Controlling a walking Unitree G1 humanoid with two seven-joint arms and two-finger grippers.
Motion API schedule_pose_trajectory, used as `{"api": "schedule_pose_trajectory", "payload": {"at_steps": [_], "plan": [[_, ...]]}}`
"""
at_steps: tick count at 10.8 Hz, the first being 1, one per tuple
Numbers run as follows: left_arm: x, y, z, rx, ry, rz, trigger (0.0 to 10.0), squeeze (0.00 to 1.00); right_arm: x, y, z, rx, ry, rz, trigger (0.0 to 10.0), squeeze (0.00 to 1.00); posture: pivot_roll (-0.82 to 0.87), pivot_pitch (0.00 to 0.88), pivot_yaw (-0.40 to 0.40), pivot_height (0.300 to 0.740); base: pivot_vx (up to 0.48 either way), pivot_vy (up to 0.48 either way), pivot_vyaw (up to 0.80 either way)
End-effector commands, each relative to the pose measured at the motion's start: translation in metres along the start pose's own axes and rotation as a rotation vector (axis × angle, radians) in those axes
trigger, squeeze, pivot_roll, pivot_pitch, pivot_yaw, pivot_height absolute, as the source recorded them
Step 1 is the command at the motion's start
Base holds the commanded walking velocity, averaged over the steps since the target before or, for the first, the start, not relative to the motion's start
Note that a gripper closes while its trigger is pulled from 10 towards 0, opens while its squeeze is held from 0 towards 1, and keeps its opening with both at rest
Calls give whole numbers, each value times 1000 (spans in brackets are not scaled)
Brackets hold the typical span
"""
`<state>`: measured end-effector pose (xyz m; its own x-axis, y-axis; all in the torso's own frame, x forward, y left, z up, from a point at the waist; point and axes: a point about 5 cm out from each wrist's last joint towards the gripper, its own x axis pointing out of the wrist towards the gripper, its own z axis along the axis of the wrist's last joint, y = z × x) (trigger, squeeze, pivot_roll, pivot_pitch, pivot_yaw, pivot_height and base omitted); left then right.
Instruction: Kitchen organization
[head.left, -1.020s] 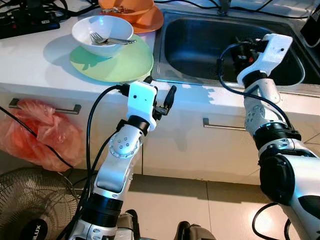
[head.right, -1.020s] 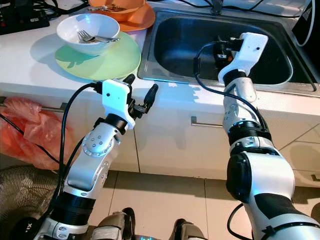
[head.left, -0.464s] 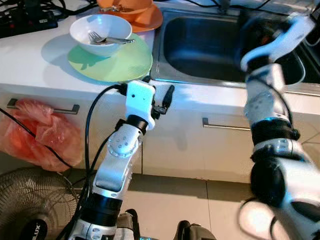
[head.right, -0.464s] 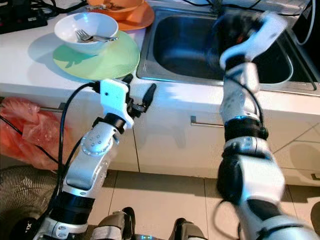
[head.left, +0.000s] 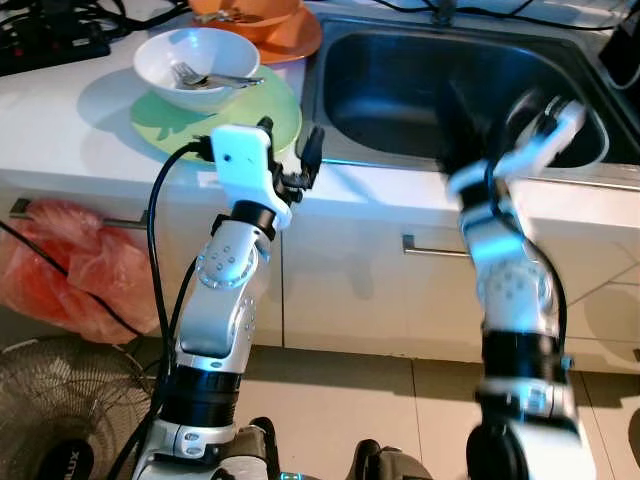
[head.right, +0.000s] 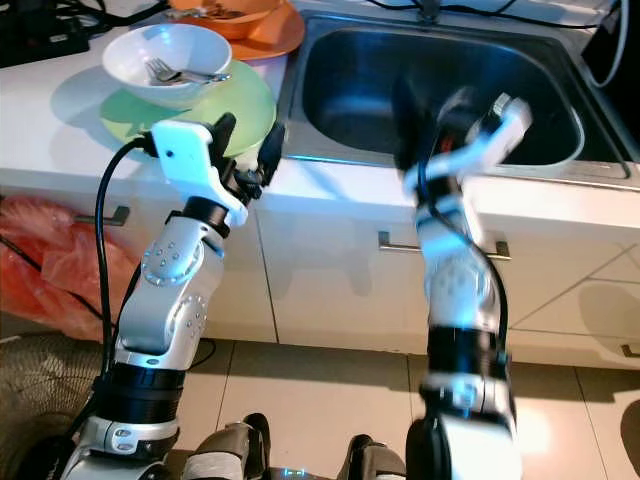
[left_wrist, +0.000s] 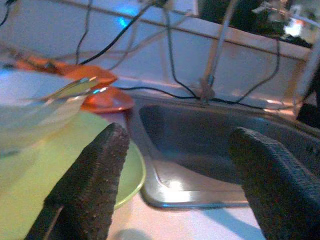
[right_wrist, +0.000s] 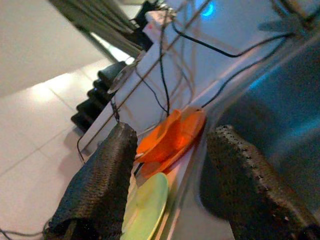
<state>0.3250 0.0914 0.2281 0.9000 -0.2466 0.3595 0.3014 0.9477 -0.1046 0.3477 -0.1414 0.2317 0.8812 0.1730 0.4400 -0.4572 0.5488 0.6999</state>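
Two grippers are empty: the left gripper (head.left: 290, 150), fingers spread, hovers at the green plate (head.left: 170, 125) holding the white bowl (head.left: 195, 65) on the desk; the right gripper (right_wrist: 170, 175), spread, is over the sink (head.left: 400, 80). Approach stage; next, probably closing on the plate rim.
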Motion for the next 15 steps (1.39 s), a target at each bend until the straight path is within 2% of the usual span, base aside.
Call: {"api": "schedule_pose_trajectory", "payload": {"at_steps": [1, 2, 3, 4, 5, 7, 9, 13, 14, 15], "plan": [[2, 3, 0, -40, 9, 22, 10000, 1000, -5, 1, 5, 25, -17, -16, 10000, 0, 106, 191, -52, 740, 0, 0, 0], [6, 10, 2, -80, 3, 43, 10000, 1000, -14, 4, -1, 61, 16, -42, 10000, 0, 104, 188, -50, 740, 0, 0, 0], [10, 18, 4, -136, 0, 87, 10000, 1000, -20, 6, -6, 86, 34, -52, 10000, 0, 103, 183, -47, 740, 0, 0, 0], [14, 23, 5, -157, 5, 109, 10000, 1000, -22, 8, -10, 90, 42, -55, 10000, 0, 99, 180, -45, 740, 0, 0, 0], [18, 29, 7, -209, 3, 135, 10000, 0, -24, 10, -13, 102, 49, -62, 10000, 0, 96, 173, -45, 740, 0, 0, 0], [22, 37, 8, -325, 8, 178, 10000, 0, -26, 13, -15, 110, 60, -66, 10000, 0, 90, 166, -45, 740, 0, 0, 0], [27, 43, 10, -523, -16, 209, 10000, 0, -26, 15, -14, 112, 59, -69, 10000, 0, 91, 162, -48, 740, 0, 0, 0], [34, 43, 18, -564, -46, 192, 10000, 0, -25, 17, -14, 115, 62, -73, 10000, 0, 87, 171, -54, 740, 0, 0, 0], [36, 44, 20, -572, -52, 193, 8902, 0, -25, 17, -14, 115, 62, -74, 10000, 0, 86, 171, -55, 740, 0, 0, 0], [39, 47, 22, -592, -69, 209, 4824, 0, -25, 17, -15, 117, 62, -76, 10000, 0, 86, 172, -57, 740, 0, 0, 0]]}}
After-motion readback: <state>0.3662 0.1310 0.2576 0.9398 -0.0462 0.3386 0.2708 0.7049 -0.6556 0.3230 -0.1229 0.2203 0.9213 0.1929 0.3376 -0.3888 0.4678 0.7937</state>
